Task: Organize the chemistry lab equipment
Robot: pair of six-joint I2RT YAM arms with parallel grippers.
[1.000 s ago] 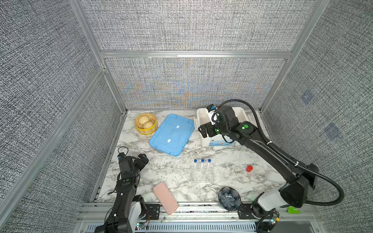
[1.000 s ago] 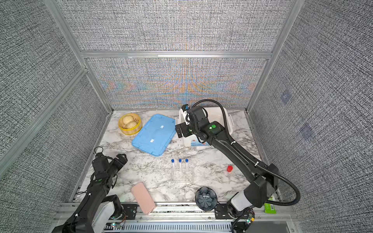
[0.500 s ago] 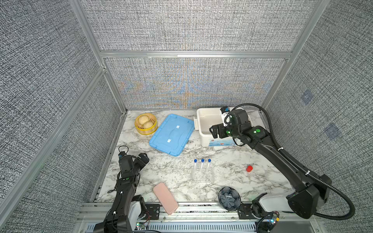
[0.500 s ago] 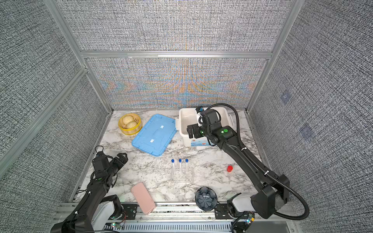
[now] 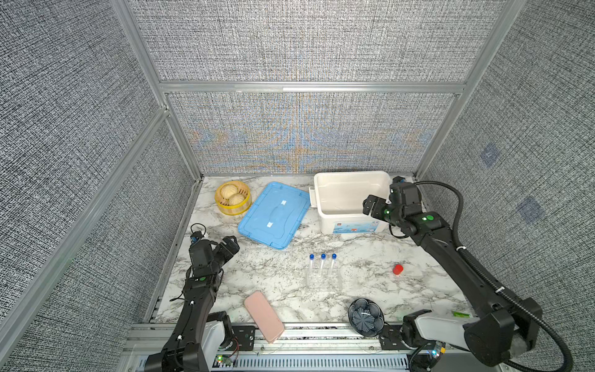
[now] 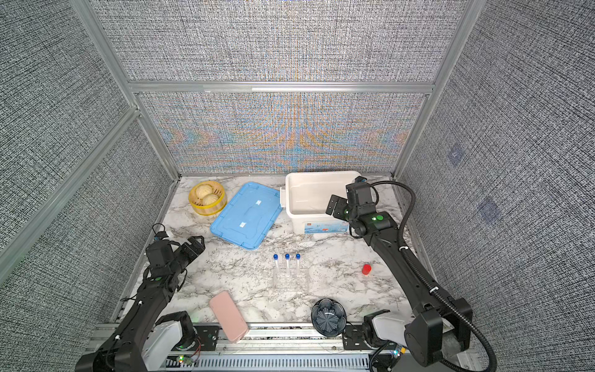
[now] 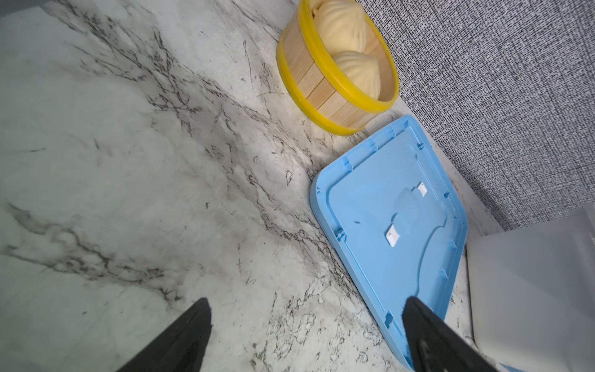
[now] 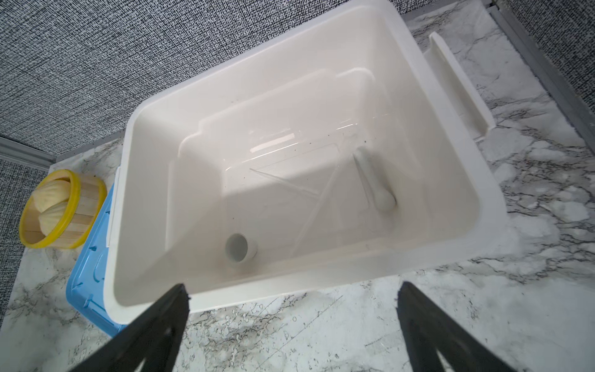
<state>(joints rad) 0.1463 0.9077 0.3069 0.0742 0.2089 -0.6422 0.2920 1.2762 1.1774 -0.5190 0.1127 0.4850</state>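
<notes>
2 grippers hang with jaws spread wide and nothing between them. The right gripper [image 8: 293, 291] hovers at the near rim of the white bin [image 8: 322, 58], which sits at 1 o'clock on the marble table [image 5: 264, 277]. On the bin's floor lie the white pestle [image 8: 375, 180] and, apart from it, the small mortar bowl [image 8: 240, 246]. The left gripper [image 5: 230, 246] sits low at 9 o'clock, near the blue lid [image 5: 273, 215]. 3 blue-capped tubes [image 5: 322, 265] sit in the clear rack [image 5: 322, 283] near the table's middle.
</notes>
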